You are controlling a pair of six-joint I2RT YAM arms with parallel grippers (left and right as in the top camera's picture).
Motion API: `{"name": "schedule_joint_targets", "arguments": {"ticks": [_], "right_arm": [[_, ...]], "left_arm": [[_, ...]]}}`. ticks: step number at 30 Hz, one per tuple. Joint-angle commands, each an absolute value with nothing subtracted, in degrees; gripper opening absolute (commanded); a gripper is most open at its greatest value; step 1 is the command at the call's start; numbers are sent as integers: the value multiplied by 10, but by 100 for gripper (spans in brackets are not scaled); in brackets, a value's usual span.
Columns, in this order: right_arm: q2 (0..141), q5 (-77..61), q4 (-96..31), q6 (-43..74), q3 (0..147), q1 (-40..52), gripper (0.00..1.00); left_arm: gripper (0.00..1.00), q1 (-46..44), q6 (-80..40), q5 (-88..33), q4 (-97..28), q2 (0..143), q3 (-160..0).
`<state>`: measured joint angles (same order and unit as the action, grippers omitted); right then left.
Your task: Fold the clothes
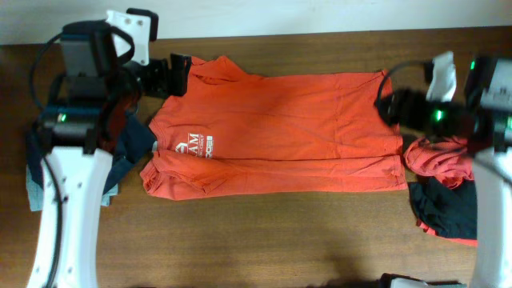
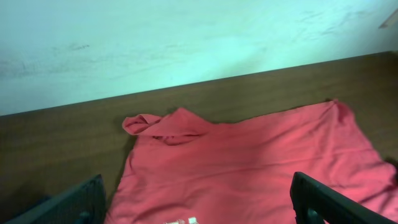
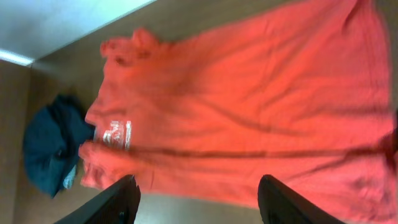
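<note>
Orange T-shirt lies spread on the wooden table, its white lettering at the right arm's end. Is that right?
No. The white lettering on the orange T-shirt sits at the left arm's end, as the overhead view shows. It does lie spread on the table.

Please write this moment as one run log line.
orange T-shirt: spread on table | left gripper: jaws open, at collar end | right gripper: jaws open, at hem end | side heaps: dark clothes left, red-black clothes right
</note>
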<state>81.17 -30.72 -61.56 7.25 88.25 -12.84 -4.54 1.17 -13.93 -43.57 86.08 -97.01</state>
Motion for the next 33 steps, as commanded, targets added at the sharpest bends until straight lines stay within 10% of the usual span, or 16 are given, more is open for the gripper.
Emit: {"name": "schedule_joint_targets", "arguments": {"ticks": [1, 33], "right_arm": [[918, -267, -612, 79, 961, -124, 66], [1348, -252, -287, 43, 1070, -204, 65]], "left_arm": [[94, -45, 41, -128, -419, 947, -973], [95, -60, -34, -143, -255, 1246, -973]]}}
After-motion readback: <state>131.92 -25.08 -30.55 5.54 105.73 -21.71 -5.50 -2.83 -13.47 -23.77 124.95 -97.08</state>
